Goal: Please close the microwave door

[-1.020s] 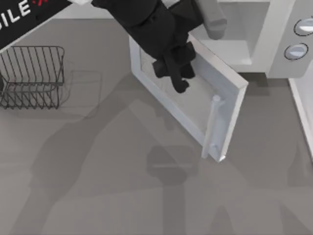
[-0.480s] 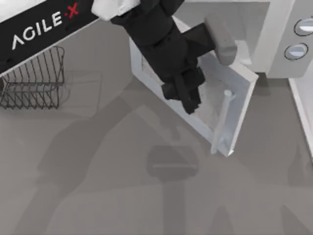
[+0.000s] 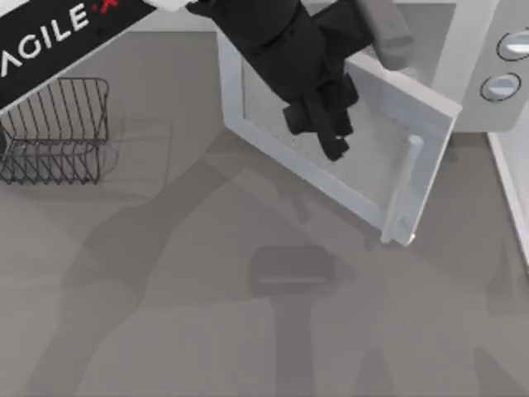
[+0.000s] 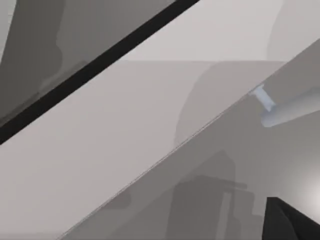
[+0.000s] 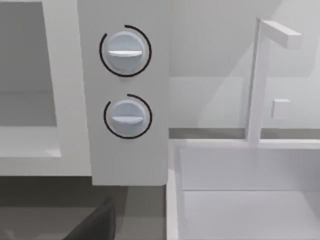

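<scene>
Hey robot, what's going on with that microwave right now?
Left gripper pressed against the microwave door. Door ajar, microwave cavity showing. Wire rack off to the left.

Our left arm reaches in from the top view's upper left, its black link lettered in white and red slanting toward the middle, the dark wrist bending downward and to the right. Our left gripper hangs at the end of it, its black fingers close together and pointing down and to the right; whether they are parted we cannot tell. In the right wrist view a dark edge of our right gripper shows low, aimed ahead
</scene>
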Controlling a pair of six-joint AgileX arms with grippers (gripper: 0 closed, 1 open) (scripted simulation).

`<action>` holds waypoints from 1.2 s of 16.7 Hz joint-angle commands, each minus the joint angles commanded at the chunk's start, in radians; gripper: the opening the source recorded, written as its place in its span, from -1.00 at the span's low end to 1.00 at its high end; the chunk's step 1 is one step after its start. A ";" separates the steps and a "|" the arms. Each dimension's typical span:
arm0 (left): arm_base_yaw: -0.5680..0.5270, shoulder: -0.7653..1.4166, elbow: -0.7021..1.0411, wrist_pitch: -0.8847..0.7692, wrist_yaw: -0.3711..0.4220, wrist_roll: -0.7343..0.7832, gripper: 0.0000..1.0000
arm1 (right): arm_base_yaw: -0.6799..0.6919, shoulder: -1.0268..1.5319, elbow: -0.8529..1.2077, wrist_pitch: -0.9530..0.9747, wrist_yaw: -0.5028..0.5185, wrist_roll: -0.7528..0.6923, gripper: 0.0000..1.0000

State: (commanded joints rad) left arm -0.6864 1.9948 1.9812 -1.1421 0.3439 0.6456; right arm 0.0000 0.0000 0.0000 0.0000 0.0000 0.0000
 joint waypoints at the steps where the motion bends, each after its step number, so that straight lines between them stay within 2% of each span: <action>1: 0.000 0.000 0.000 0.000 0.000 0.000 -1.00 | 0.000 0.000 0.000 0.000 0.000 0.000 1.00; 9: -0.026 0.027 -0.014 -0.029 0.001 -0.027 -1.00 | 0.000 0.000 0.000 0.000 0.000 0.000 1.00; 16: -0.041 0.057 0.078 -0.015 -0.013 -0.036 -1.00 | 0.000 0.000 0.000 0.000 0.000 0.000 1.00; 20: -0.039 0.054 0.074 -0.016 -0.012 -0.036 -1.00 | 0.000 0.000 0.000 0.000 0.000 0.000 1.00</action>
State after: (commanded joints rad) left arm -0.7258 2.0488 2.0556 -1.1586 0.3315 0.6093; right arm 0.0000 0.0000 0.0000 0.0000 0.0000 0.0000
